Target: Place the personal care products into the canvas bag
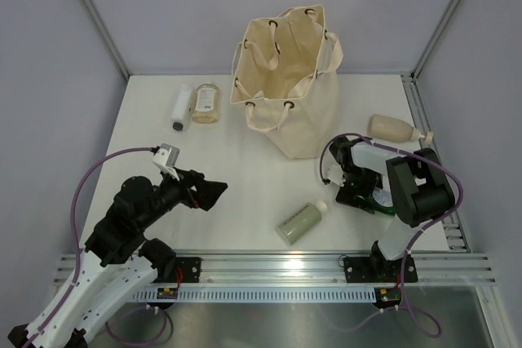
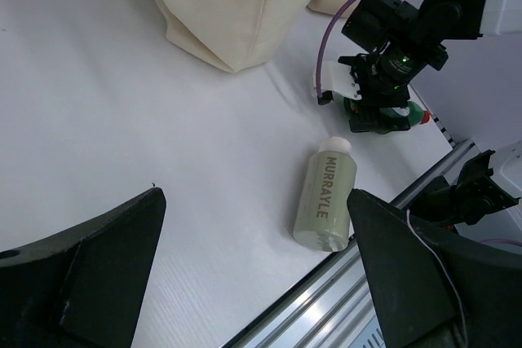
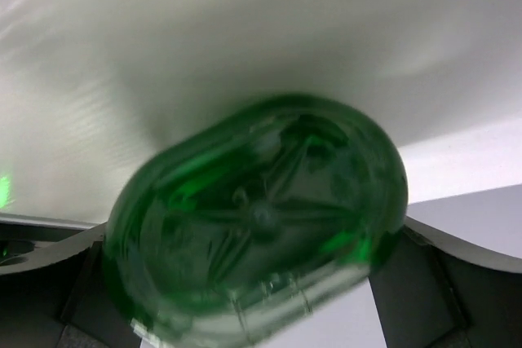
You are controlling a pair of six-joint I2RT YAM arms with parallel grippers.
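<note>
At the back of the table (image 1: 245, 170): bag (image 1: 303, 124), upright, mouth open. Just left of it, lying side by side: white tube (image 1: 181, 108) and amber bottle (image 1: 205, 102). Right of it, near the table edge: peach bottle (image 1: 395, 128), on its side. Near the front rail: sage bottle (image 1: 302, 222), lying flat, well apart from the bag. Left gripper (image 2: 254, 201) above the front left, fingers spread wide. Right gripper (image 1: 364, 196) down at the right, fingers spread around a green bottle (image 3: 261, 218); contact impossible to tell.

Count on the table: one canvas bag (image 1: 306, 124); five care products: white tube (image 1: 181, 107), amber bottle (image 1: 205, 102), peach bottle (image 1: 395, 128), sage bottle (image 1: 301, 222), green bottle (image 3: 261, 218).
</note>
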